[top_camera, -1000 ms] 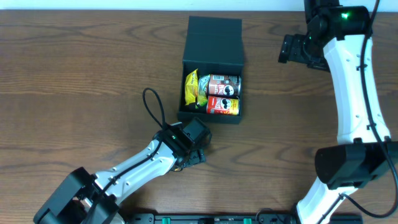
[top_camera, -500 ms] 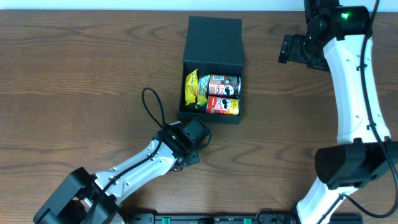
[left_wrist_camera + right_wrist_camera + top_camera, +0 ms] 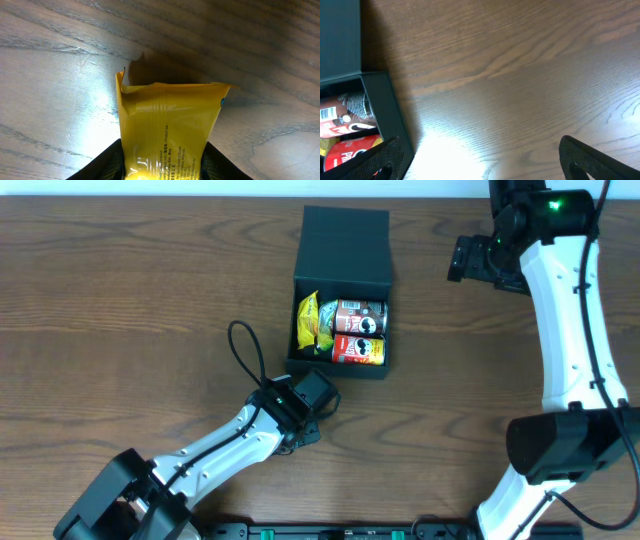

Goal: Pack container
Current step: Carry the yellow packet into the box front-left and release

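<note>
The dark teal container (image 3: 341,244) sits open at the table's middle back, its flap lid folded away. Inside lie a yellow packet (image 3: 309,322), a brown snack can (image 3: 359,315) and a red snack can (image 3: 359,351). My left gripper (image 3: 303,430) is low over the table in front of the container, shut on another yellow packet (image 3: 167,130); the packet's crimped end sticks out between the fingers just above the wood. My right gripper (image 3: 480,165) is open and empty, high to the right of the container, whose wall (image 3: 385,110) shows at the left of the right wrist view.
A black cable (image 3: 245,350) loops from my left arm over the table left of the container. The wood table (image 3: 120,300) stretches bare to the left and right.
My left gripper has stayed in much the same place with the packet. The right arm has not moved.
</note>
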Controlling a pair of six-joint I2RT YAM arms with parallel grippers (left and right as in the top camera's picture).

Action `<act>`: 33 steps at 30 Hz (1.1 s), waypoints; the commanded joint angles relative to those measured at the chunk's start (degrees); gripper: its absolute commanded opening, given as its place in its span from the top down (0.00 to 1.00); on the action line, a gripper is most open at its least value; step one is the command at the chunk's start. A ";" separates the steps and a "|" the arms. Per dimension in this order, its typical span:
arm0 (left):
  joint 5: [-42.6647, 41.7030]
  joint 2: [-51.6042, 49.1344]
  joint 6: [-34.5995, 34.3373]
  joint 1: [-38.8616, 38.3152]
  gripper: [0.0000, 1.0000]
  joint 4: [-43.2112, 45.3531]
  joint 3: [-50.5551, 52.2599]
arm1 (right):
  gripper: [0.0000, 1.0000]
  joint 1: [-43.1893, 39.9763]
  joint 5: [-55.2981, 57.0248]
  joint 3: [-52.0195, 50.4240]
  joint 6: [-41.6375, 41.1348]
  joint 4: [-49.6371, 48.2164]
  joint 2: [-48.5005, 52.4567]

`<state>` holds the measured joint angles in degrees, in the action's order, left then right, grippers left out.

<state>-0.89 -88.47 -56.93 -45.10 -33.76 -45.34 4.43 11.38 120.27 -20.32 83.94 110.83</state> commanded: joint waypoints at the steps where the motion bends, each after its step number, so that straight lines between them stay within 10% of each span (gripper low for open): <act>1: 0.96 0.85 0.44 0.13 0.55 -0.11 -0.90 | 0.01 -0.24 0.85 1.01 0.68 -0.22 -1.75; 21: 7.41 9.75 11.63 2.69 0.59 -9.03 -15.08 | 0.01 -0.24 0.85 1.01 0.68 -0.35 -1.75; 33: 10.05 8.85 9.14 8.07 0.62 3.30 -15.96 | 0.01 -0.26 0.85 1.01 0.68 -0.61 -1.75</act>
<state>6.90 -79.40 -47.88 -37.41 -32.47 -60.14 4.43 11.38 120.27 -20.32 83.40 110.83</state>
